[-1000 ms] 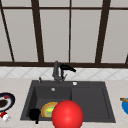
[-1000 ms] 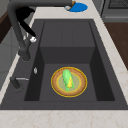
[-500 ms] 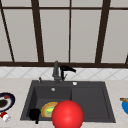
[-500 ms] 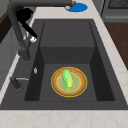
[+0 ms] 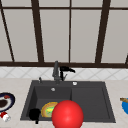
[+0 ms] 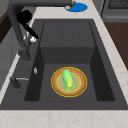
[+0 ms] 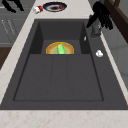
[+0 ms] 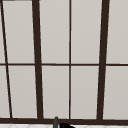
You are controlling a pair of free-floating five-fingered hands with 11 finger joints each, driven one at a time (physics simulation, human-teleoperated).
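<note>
Sink (image 5: 105,100): right hand (image 5: 65,69) at faucet (image 5: 56,71).

From the front I see the sink (image 5: 105,100) set in the surface (image 5: 15,85), the faucet (image 5: 56,71) behind its basin, a hand (image 5: 65,70) just right of the faucet, a plate (image 6: 69,82) in the left basin with corn (image 6: 67,79) on it.

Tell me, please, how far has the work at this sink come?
Done: the plate with the corn lies in the sink. In hand: the right hand is at the faucet; the left hand hangs by the sink's front left corner. Left: no water runs, and the corn is untouched.
</note>
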